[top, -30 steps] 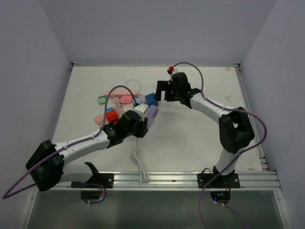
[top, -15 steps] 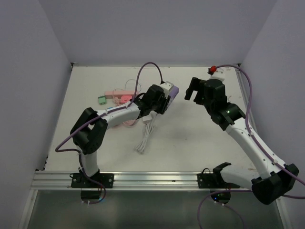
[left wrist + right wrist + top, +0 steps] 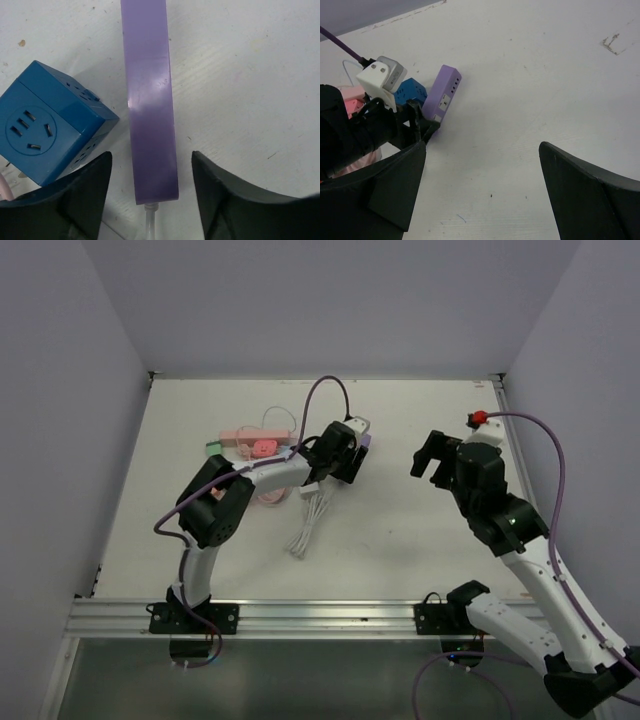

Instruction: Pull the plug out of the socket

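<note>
A purple socket strip (image 3: 150, 100) lies flat on the table with a white cord (image 3: 149, 222) leaving its near end. My left gripper (image 3: 151, 160) straddles that end, open, with a gap on each side of the strip. A blue cube socket (image 3: 45, 130) sits just left of the strip. I cannot make out a plug in any view. From the right wrist the purple strip (image 3: 442, 92) and blue cube (image 3: 410, 91) lie close together. My right gripper (image 3: 482, 150) hangs open over bare table, well to the right of them, holding nothing.
The strip's white cord (image 3: 308, 520) lies bundled in front of the left gripper (image 3: 345, 462). A pink strip (image 3: 255, 443) and a green block (image 3: 213, 450) lie to the left. Walls close in the table on three sides.
The left gripper carried the purple strip toward the table's middle, then opened and let it go. The right arm pulled back to the right, away from the sockets.
</note>
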Tool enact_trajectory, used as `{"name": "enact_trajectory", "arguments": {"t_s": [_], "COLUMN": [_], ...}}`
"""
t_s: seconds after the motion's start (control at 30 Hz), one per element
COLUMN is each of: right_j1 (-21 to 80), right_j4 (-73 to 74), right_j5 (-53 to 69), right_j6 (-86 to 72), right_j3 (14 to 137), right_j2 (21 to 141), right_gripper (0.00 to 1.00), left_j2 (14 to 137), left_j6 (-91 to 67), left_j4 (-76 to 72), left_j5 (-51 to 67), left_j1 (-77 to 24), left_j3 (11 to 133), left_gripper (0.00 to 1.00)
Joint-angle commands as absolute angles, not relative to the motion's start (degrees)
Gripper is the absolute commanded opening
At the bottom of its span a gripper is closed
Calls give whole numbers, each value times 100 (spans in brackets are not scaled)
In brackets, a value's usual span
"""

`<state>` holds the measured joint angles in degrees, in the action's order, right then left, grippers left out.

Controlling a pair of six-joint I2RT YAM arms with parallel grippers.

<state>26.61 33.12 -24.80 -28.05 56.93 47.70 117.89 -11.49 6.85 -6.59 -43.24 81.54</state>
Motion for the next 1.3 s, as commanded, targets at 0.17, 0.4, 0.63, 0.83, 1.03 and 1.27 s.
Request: {"name": "enact_trajectory", "arguments": {"t_s": [0.17,0.4,0.63,0.83,1.03,1.27], "right_j1": [2663,2672,2672,2672,2672,2681], "right_j4": [3551,3551,3603,3700,3788,3814], "right_j5": [-2663,-2847,-3076,-3225,-3445,-3814], "right_j6": [-2707,-2566,-2356,-2180,-1934,-1337], "right_j3": [5713,5879,6047,6213,6354,6784], "right_j2": [4597,4588,4562,4465,4115,3727], "right_gripper": [99,99,99,99,99,99], "left_j2": [10751,9389,8122,6928,5477,4203], "left_j6": [-1432,-1520,-1583,-1591,-1626,-1416], "left_j4": [316,773,1019,1432,2168,3049], "left_j5": [-905,-1555,-1837,-1529,-2064,-2750], "left_j1": [-4324,-4263,-3368,-1777,-1125,-1116], "left_j3": [7858,7664,6813,6214,6117,6547], "left_gripper": [93,100,100,100,100,100]}}
